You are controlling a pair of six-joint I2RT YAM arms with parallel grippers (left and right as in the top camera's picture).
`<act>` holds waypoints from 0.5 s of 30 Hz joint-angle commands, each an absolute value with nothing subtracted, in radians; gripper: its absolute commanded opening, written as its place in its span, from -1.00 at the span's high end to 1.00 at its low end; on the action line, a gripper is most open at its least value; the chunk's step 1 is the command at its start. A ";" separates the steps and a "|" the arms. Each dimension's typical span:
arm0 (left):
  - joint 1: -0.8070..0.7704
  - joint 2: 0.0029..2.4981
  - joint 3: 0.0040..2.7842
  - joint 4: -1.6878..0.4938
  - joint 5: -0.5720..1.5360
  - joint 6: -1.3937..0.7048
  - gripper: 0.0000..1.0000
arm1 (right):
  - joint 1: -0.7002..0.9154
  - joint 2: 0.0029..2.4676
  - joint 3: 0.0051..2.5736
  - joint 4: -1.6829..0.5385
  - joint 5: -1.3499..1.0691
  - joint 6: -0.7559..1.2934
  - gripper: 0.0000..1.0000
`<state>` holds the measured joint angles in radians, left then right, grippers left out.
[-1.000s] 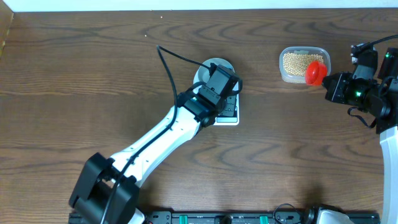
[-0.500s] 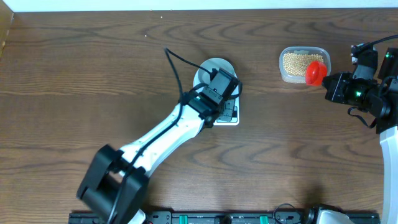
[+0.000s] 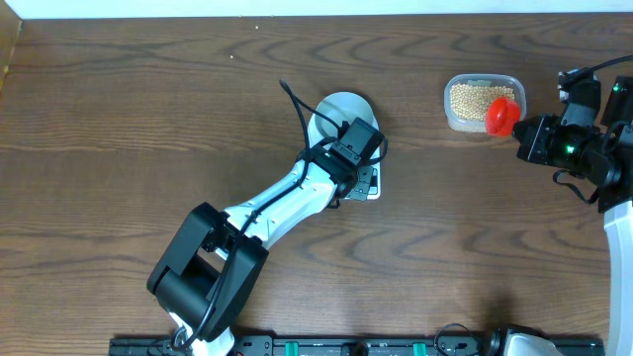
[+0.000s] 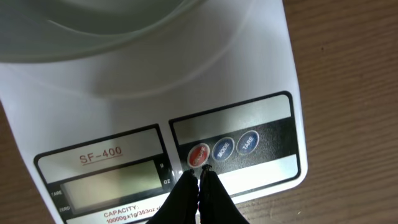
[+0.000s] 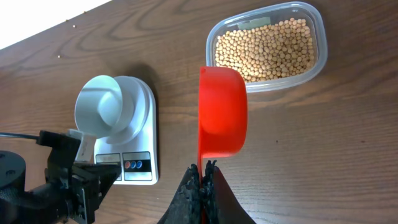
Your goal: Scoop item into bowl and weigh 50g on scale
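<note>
Since a second ago, the left arm has folded in on itself. Its elbow now sits nearer the scale (image 3: 375,192), and the wrist has slid slightly off the bowl (image 3: 334,106), so more of the bowl's rim shows from overhead. The right arm, the scoop (image 3: 502,116) and the tub (image 3: 450,111) lie where they did.

The left gripper (image 4: 199,177) is pinched fully together with nothing between its fingers. The red button (image 4: 198,155) of the scale (image 4: 249,74) lies just ahead of its tips, with two blue buttons (image 4: 223,148) to the right of that. The bowl (image 4: 93,18) stands farther ahead on the platform.

The right gripper (image 5: 202,170) is clamped tight on the handle of the red scoop (image 5: 222,112). The scoop juts straight out in front of it. The beans (image 5: 264,46) lie heaped in the clear tub (image 5: 320,43) just beyond the scoop and a little to the right. The scale (image 5: 146,124) and bowl (image 5: 99,112) sit well off to its left on the wooden table (image 3: 148,119).

Whether the left tips touch the red button cannot be told. The display (image 4: 109,186) shows no legible reading. The bowl is cropped at the top of the left wrist view. From overhead, the gripper hides most of the scale. The scoop shows only its outer side, so its contents cannot be seen.
</note>
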<state>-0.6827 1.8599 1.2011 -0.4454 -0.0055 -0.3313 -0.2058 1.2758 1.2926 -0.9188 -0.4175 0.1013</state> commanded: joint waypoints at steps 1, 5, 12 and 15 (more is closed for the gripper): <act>-0.685 1.876 1.193 -0.424 -0.008 -0.307 0.86 | -0.210 1.268 1.309 -0.917 -0.417 0.088 0.97; -0.685 1.891 1.193 -0.395 -0.012 -0.307 0.85 | -0.210 1.268 1.309 -0.918 -0.417 0.088 0.97; -0.685 1.922 1.193 -0.395 -0.011 -0.307 0.86 | -0.210 1.268 1.309 -0.921 -0.417 0.088 0.98; -0.685 1.924 1.193 -0.395 -0.011 -0.307 0.85 | -0.210 1.268 1.309 -0.921 -0.417 0.088 0.98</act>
<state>-0.6827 1.9152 1.2011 -0.3927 -0.0059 -0.3164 -0.2058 1.2758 1.2926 -0.9199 -0.4175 0.1013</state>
